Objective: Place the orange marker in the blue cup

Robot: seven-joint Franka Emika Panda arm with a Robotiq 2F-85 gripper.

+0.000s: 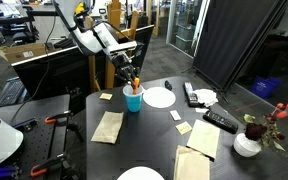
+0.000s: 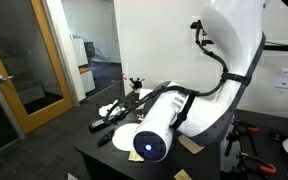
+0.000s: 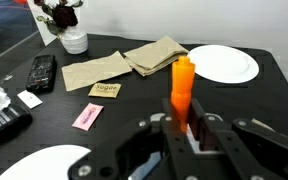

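Note:
In an exterior view the blue cup point(image 1: 134, 102) stands on the black table, left of a white plate. My gripper point(image 1: 130, 78) hangs just above the cup. It is shut on the orange marker point(image 1: 135, 90), whose lower end is at the cup's mouth. In the wrist view the orange marker point(image 3: 182, 88) stands upright, pinched between the two black fingers of my gripper point(image 3: 182, 135). The cup is hidden behind the fingers there. In the exterior view from behind the robot, the arm blocks the cup and the marker.
A white plate point(image 1: 160, 97) lies right of the cup and another point(image 1: 141, 175) lies at the table's near edge. Brown napkins point(image 1: 107, 127) point(image 1: 196, 150), remotes point(image 1: 221, 121) point(image 1: 191, 94), a white vase with flowers point(image 1: 247, 143) and small notes point(image 3: 87, 116) lie around.

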